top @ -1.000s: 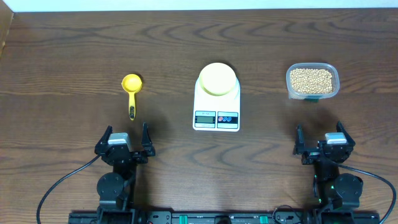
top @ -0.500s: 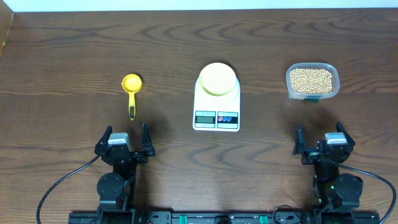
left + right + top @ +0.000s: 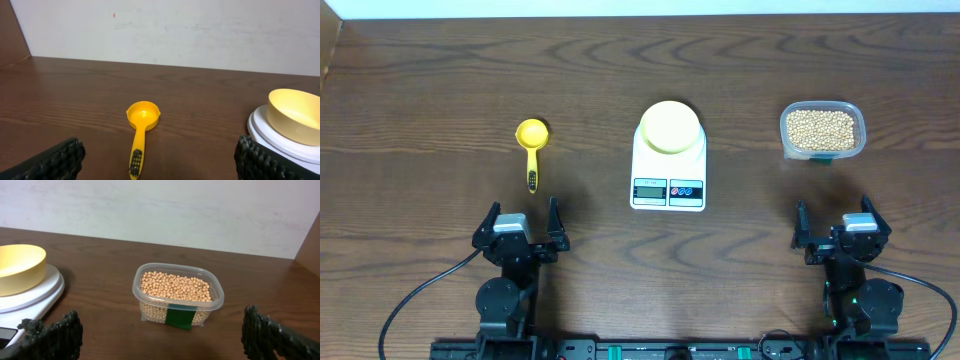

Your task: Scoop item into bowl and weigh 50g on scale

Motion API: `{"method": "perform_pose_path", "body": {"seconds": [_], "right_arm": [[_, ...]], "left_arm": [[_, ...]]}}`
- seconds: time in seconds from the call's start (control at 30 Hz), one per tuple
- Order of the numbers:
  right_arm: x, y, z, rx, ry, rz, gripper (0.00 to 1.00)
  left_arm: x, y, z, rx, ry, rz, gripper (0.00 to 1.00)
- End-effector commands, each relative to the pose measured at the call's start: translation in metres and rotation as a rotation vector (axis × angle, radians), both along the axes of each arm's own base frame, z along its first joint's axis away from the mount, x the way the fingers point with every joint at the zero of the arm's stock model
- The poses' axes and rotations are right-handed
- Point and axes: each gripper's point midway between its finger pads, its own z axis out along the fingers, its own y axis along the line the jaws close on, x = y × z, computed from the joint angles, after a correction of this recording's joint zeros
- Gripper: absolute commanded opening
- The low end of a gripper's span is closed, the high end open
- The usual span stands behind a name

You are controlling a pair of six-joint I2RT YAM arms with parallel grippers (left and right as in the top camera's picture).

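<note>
Tan beans fill a clear plastic container at the right. A pale yellow bowl stands on the white scale at the table's middle. A yellow scoop lies at the left, handle toward me. My left gripper is open and empty, just short of the scoop's handle. My right gripper is open and empty, in front of the container.
The dark wooden table ends at a white wall at the back. A green label marks the container's front. The scale's display and buttons face me.
</note>
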Motion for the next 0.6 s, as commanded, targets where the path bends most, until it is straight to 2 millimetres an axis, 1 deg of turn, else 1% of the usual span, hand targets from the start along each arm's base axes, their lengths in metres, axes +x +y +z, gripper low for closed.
{"method": "perform_pose_path", "body": {"seconds": [0.0, 0.1, 0.33, 0.57], "right_arm": [[0.0, -0.001, -0.001, -0.01, 0.001, -0.005, 0.99], [0.0, -0.001, -0.001, -0.01, 0.001, -0.005, 0.99], [0.0, -0.001, -0.001, -0.01, 0.001, -0.005, 0.99], [0.0, -0.001, -0.001, -0.01, 0.001, -0.005, 0.99]], "left_arm": [[0.0, 0.002, -0.009, -0.029, 0.023, 0.018, 0.98], [0.0, 0.003, -0.001, -0.059, -0.008, 0.021, 0.97], [0.001, 0.006, 0.026, -0.108, -0.113, 0.04, 0.98], [-0.006, 0.025, 0.061, -0.12, -0.194, 0.146, 0.98]]}}
